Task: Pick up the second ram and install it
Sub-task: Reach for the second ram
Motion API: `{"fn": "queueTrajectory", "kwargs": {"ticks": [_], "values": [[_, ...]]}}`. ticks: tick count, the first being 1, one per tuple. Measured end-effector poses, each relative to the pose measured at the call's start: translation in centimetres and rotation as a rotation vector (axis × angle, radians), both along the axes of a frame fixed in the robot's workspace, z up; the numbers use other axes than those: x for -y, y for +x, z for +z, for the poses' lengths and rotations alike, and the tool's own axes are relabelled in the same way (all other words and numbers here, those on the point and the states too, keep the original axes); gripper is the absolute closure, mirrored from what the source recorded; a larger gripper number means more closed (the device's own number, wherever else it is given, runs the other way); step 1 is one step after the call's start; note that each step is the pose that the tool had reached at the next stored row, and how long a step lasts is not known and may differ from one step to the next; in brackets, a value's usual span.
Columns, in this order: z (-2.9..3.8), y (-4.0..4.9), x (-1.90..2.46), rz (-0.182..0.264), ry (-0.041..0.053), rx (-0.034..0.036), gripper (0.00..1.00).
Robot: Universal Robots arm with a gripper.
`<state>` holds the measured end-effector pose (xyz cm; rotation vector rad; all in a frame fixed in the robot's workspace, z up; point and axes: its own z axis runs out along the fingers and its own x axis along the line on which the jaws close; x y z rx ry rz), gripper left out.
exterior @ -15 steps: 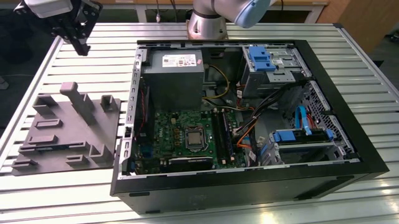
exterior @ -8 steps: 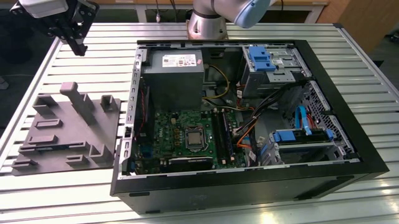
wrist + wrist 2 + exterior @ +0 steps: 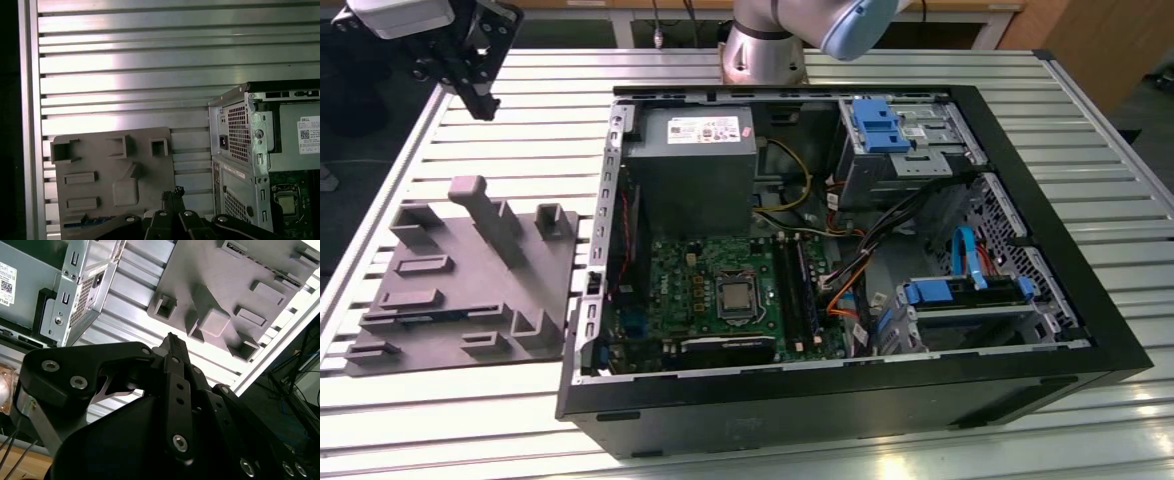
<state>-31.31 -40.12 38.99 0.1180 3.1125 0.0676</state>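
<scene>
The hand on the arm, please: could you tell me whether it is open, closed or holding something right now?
Hand: closed, fingertips together, holding nothing.

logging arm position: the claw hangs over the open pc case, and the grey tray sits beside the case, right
No. In the exterior view the claw hangs over the slatted table, off to the case's side beyond the grey tray, not over the open pc case. The tray does sit beside the case.
</scene>
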Motion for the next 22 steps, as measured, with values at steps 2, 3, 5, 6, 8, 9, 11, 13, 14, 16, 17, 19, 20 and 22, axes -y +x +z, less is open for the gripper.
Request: {"fn": "queueTrajectory", "kwargs": {"ticks": [2,3,5,6,8,9,11,13,14,16,17,19,20,22], "values": [[0.0,-0.16,0.0,0.0,0.0001,0.0,0.89],[0.0,-0.25,0.0,0.0,0.0,0.0,0.89],[-0.01,-0.4,0.0,0.0,0.0,0.0,0.89],[-0.01,-0.49,0.0,0.0,0.0,0.0,0.89],[-0.01,-0.65,0.01,0.0,0.0,0.0,0.89],[-0.01,-0.73,0.01,0.0,0.0,0.0,0.89],[-0.02,-0.89,0.01,0.0,0.0,0.0,0.89],[-0.02,-1.06,0.01,0.0,0.0,0.0,0.89],[-0.02,-1.14,0.01,0.0,0.0,0.0,0.89],[-0.02,-1.3,0.02,0.0,0.0,0.0,0.89],[-0.03,-1.38,0.02,0.0,0.0,0.0,0.89],[-0.03,-1.54,0.02,0.0,0.0,0.0,0.89],[-0.03,-1.62,0.02,0.0,0.0,0.0,0.89],[-0.03,-1.78,0.02,0.0,0.0,0.0,0.89]]}}
